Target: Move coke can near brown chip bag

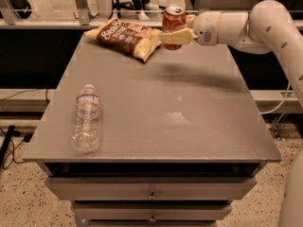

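3 items, 1 table (189, 126), 1 arm.

Item 1: coke can (173, 18), upright, clamped between the fingers of the gripper (174, 30), which reaches in from the right at the far end of the table. The can hangs above the surface, and its shadow falls on the tabletop nearer the viewer.

Item 2: brown chip bag (125, 36), lying flat at the far edge, left of centre, with its right corner near the can. Whether the 2 touch is hard to tell from this angle, though they seem apart.

Item 3: clear water bottle (87, 117), on its side at the near left, well apart from the rest and no part of the job.

Step in hand: the carry, seemingly close to its end, with the can beside the bag.

Next move calls for a straight descent to bare tabletop just right of the bag, base set flat, then the fingers released without tipping the can or snagging the bag's edge.
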`<action>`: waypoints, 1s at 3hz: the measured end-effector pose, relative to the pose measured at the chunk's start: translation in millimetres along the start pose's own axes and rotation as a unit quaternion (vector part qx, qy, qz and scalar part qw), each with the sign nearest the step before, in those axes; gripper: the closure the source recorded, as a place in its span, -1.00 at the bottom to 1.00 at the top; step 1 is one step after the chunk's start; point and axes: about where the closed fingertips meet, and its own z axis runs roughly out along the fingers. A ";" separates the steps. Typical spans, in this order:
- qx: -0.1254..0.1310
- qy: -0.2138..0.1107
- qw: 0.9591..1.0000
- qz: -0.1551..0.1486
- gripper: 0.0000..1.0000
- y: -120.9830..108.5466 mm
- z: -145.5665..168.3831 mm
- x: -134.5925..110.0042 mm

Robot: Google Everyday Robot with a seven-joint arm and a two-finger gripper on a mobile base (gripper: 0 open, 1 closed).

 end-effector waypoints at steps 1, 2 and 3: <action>0.025 0.003 1.000 0.001 1.00 -23.2 17.1 20.3; 0.031 -0.005 0.999 0.015 1.00 -31.5 36.7 34.3; 0.021 -0.004 0.999 0.027 0.94 -30.9 67.1 55.3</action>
